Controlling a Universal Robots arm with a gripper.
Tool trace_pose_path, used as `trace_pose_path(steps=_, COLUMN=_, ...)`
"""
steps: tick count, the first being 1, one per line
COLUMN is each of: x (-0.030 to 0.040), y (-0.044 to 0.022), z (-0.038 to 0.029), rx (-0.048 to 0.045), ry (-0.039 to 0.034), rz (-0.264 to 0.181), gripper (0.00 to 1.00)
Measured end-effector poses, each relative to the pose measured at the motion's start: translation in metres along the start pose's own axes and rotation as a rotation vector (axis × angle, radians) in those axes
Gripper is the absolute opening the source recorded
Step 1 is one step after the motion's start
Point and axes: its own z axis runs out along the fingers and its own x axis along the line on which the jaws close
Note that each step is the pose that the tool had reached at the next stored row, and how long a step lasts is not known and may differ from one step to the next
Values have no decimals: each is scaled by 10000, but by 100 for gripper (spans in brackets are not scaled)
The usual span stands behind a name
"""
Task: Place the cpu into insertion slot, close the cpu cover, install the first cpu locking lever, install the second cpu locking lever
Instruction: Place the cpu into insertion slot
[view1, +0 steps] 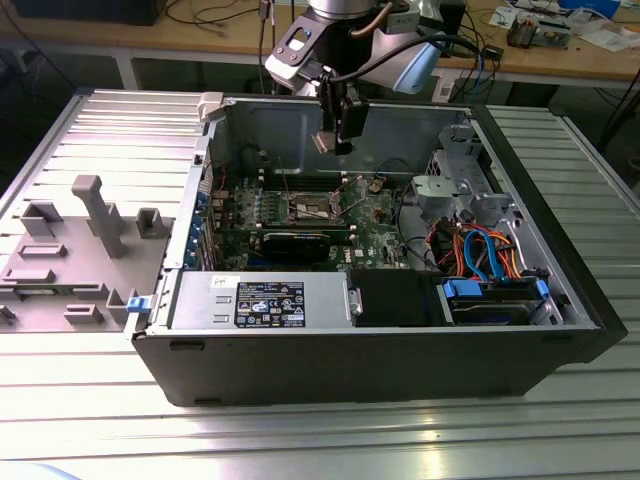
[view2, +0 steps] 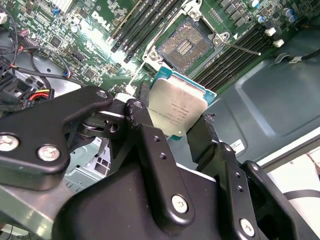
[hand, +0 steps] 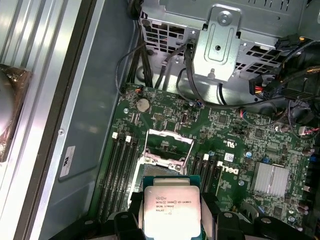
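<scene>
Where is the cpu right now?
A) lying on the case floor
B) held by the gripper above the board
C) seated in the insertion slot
B: the cpu is clamped in the gripper, and the insertion slot shows its bare contact field.
</scene>
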Motion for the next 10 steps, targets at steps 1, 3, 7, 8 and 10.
trace_pose_path(steps=1, x=0, y=0, z=0, rx=0, ry=-1, rz=9, gripper=54)
trace_pose_path(steps=3, x=0, y=0, z=0, rx=0, ry=-3, rz=29, gripper=54)
trace_pose_path(steps=7, x=0, y=0, z=1, rx=-1, ry=-5, rz=73, gripper=54)
trace_pose_path(steps=8, x=0, y=0, z=2, rx=-1, ry=-7, rz=85, gripper=54)
trace_pose_path(steps=10, x=0, y=0, z=3, rx=-1, ry=-9, rz=113, gripper=54)
